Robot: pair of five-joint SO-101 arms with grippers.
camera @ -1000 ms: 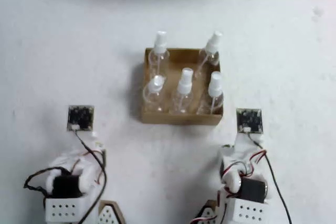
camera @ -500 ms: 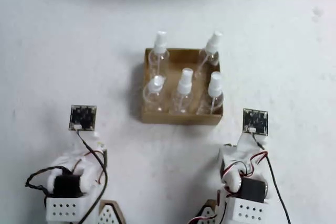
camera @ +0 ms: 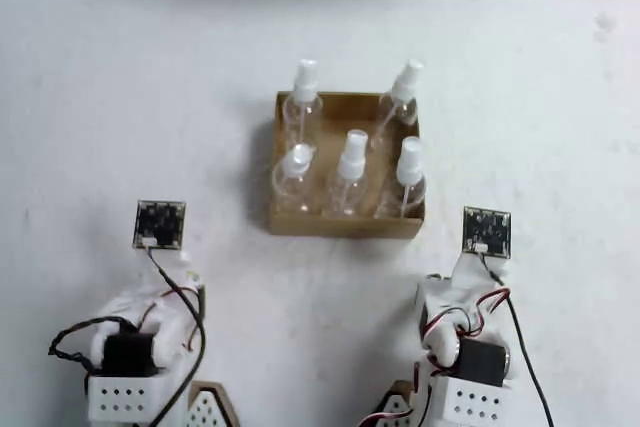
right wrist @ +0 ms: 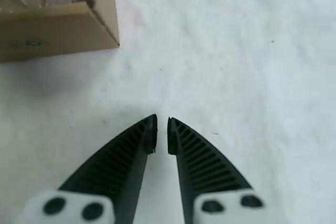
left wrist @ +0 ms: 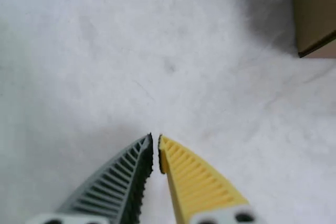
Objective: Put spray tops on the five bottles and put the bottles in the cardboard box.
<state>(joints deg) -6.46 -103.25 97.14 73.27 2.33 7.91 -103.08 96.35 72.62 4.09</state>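
Looks like all five capped spray bottles [camera: 351, 172] are being held upright in the cardboard box [camera: 345, 222], at 1 o'clock from the left gripper [left wrist: 156, 148] and 11 o'clock from the nearer right gripper [right wrist: 161, 129]. Both pincers are being pressed together, empty.

surface [camera: 120, 77]: white, faintly mottled | cardboard box [camera: 345, 223]: plain brown | bottles [camera: 349, 190]: clear | spray tops [camera: 353, 147]: white | left claw [left wrist: 156, 145]: one half grey, other yellow, both ribbed | right claw [right wrist: 161, 129]: black, both halves ribbed
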